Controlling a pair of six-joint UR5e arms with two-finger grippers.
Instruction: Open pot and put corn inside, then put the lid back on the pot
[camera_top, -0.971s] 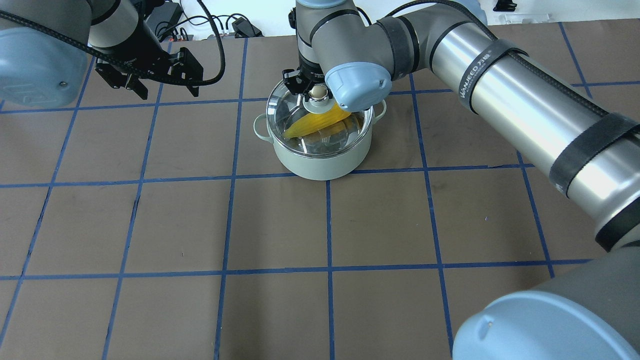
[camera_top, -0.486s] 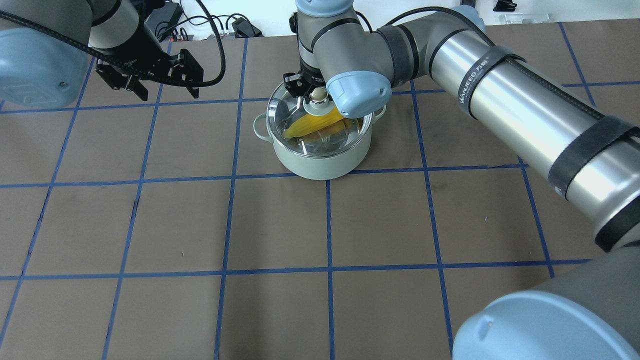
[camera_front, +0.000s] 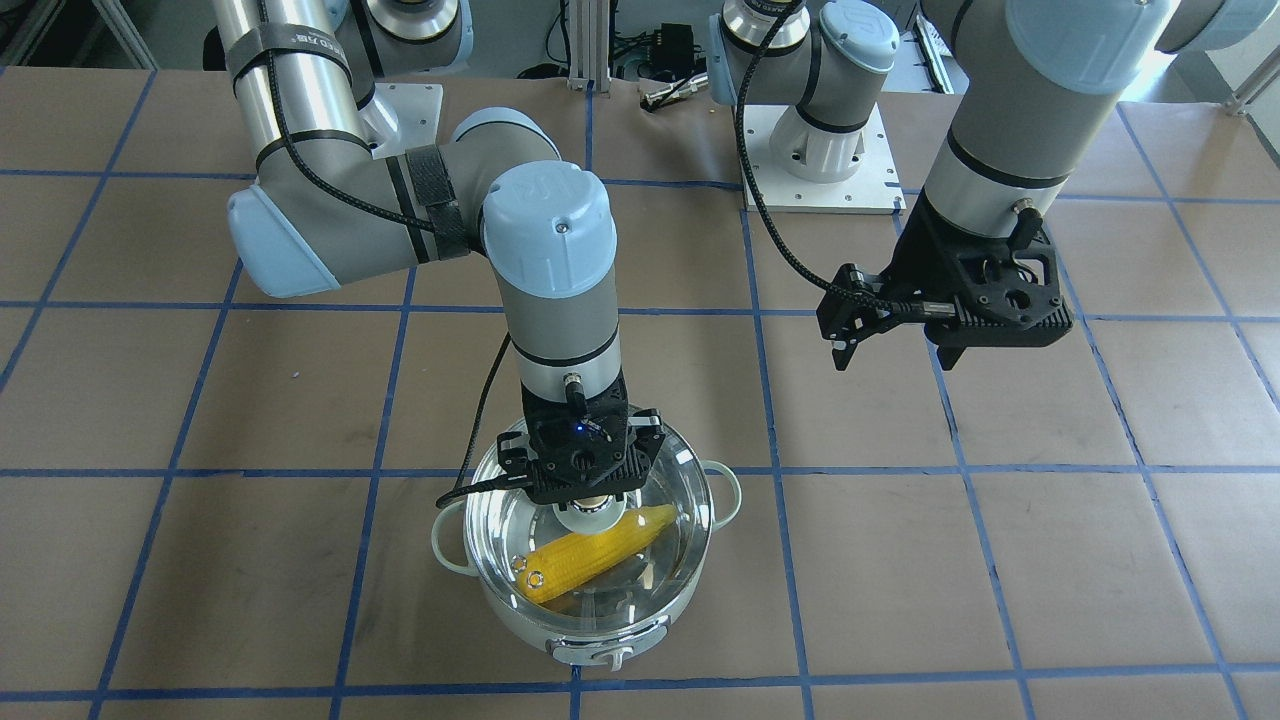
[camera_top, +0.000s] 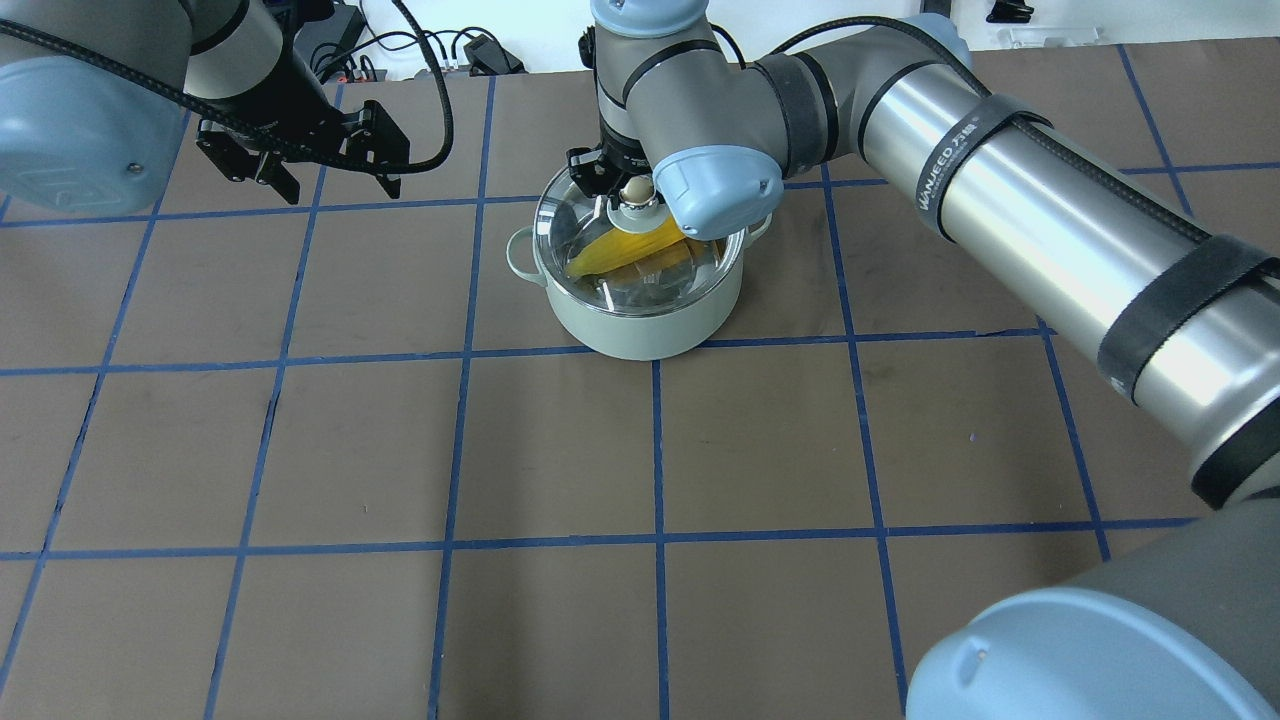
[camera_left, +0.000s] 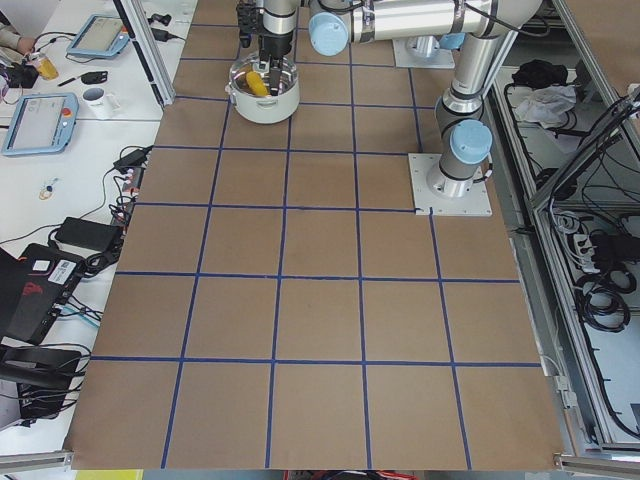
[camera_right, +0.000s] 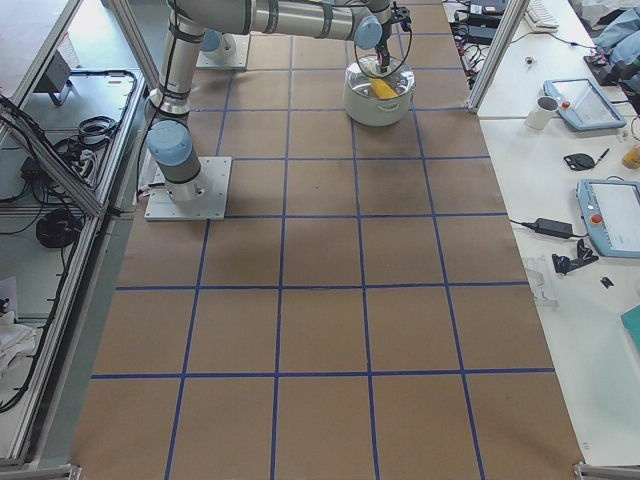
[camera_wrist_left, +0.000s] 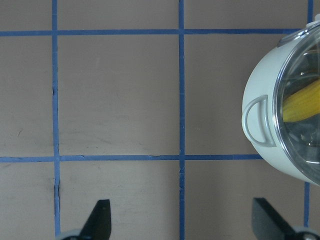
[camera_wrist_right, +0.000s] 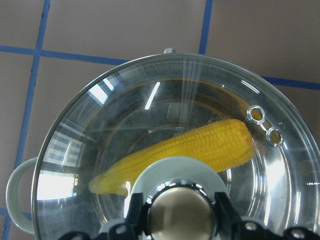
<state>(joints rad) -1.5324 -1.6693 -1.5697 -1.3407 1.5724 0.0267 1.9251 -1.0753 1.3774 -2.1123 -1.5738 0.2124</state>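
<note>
The pale green pot (camera_top: 640, 328) stands on the table in the far middle. The yellow corn (camera_top: 625, 250) lies inside it, seen through the glass lid (camera_front: 500, 520), which sits on the pot's rim. My right gripper (camera_front: 590, 500) comes down from above and its fingers are closed on either side of the lid's tan knob (camera_wrist_right: 181, 212). The corn (camera_wrist_right: 200, 147) fills the right wrist view under the glass. My left gripper (camera_top: 337, 188) is open and empty, above the table to the left of the pot, which shows at the edge of its wrist view (camera_wrist_left: 260, 90).
Brown table paper with blue tape grid (camera_top: 655, 450). Cables and power bricks (camera_top: 470, 50) lie past the table's far edge. The right arm's long link (camera_top: 1050, 220) stretches over the table's right half.
The right wrist has hardly moved, with the knob in its fingers, and the lid still sits on the pot. The left gripper has drifted slightly.
</note>
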